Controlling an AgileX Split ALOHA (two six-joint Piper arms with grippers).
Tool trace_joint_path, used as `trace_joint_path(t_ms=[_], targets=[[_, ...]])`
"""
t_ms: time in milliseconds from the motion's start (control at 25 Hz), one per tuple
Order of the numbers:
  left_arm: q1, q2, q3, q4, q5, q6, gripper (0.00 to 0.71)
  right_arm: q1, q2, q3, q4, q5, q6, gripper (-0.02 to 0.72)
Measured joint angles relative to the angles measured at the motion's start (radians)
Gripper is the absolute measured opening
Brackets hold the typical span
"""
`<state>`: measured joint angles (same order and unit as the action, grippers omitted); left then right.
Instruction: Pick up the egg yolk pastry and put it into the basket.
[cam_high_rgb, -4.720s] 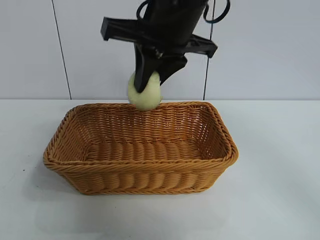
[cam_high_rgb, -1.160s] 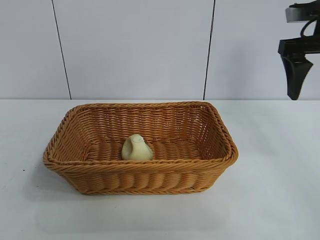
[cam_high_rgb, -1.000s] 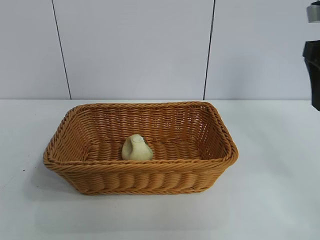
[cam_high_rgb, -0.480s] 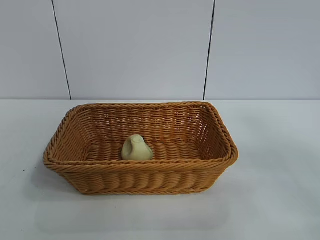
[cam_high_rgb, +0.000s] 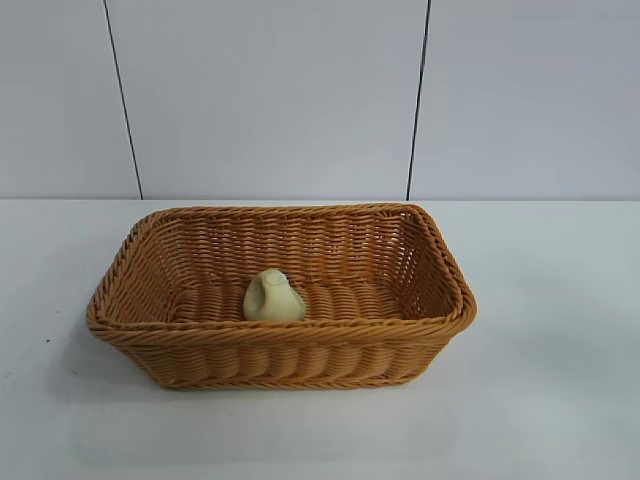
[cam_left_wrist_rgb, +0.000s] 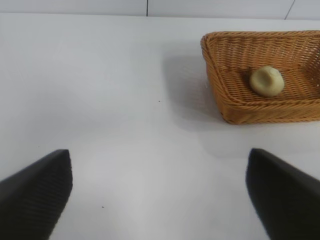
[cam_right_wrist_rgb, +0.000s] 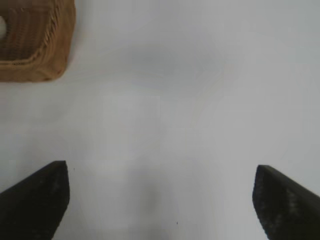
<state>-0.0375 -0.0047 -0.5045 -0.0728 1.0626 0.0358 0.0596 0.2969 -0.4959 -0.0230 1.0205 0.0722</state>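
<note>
The egg yolk pastry, a small pale cream-yellow bun, lies on the floor of the golden-brown wicker basket, left of its middle. It also shows in the left wrist view, inside the basket. The right wrist view shows only a corner of the basket. Neither arm shows in the exterior view. My left gripper is open and empty over bare table, away from the basket. My right gripper is open and empty over bare table on the basket's other side.
The basket stands on a white table in front of a pale panelled wall. Nothing else lies on the table.
The right arm, which dropped the pastry into the basket earlier, has drawn off to the right and left the exterior view. The pastry and basket have not moved over the last second.
</note>
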Motion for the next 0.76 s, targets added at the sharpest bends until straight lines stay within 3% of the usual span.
trace_joint_path(t_ms=[320,760], targets=[[0.000,0.000,0.000,-0.001,0.001,0.000,0.693,0.000,-0.278,0.000,0.001,0.001,0.000,0.694],[0.000,0.000,0.000,-0.001,0.001,0.000,0.693,0.000,-0.300,0.000,0.001,0.001,0.000,0.694]])
